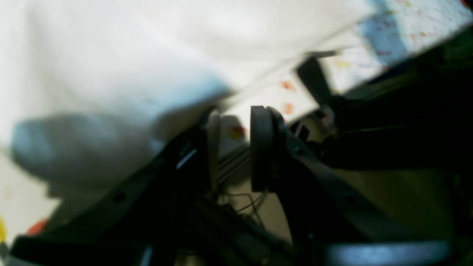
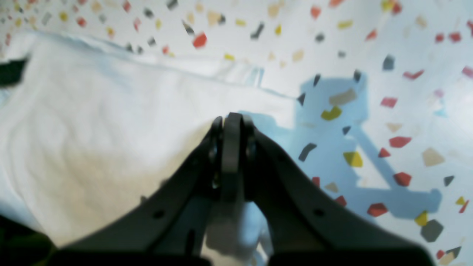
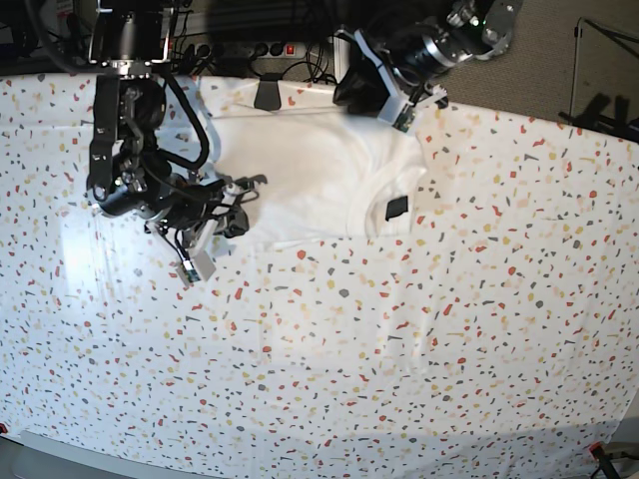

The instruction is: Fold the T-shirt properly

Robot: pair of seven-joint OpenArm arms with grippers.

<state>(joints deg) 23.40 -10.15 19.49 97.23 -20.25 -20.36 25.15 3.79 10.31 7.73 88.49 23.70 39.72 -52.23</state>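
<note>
The white T-shirt lies plain side up at the table's far middle, its small black tag near its right edge. My right gripper is at the shirt's lower left edge. In the right wrist view its jaws are pressed together on the T-shirt, and cloth bunches under the fingers. My left gripper is at the shirt's far right corner. In the blurred left wrist view it is mostly shut, with a rolled fold of the T-shirt against its left finger.
The speckled terrazzo tablecloth covers the whole table. A power strip and cables lie behind the far edge. The right arm's base stands at the far left.
</note>
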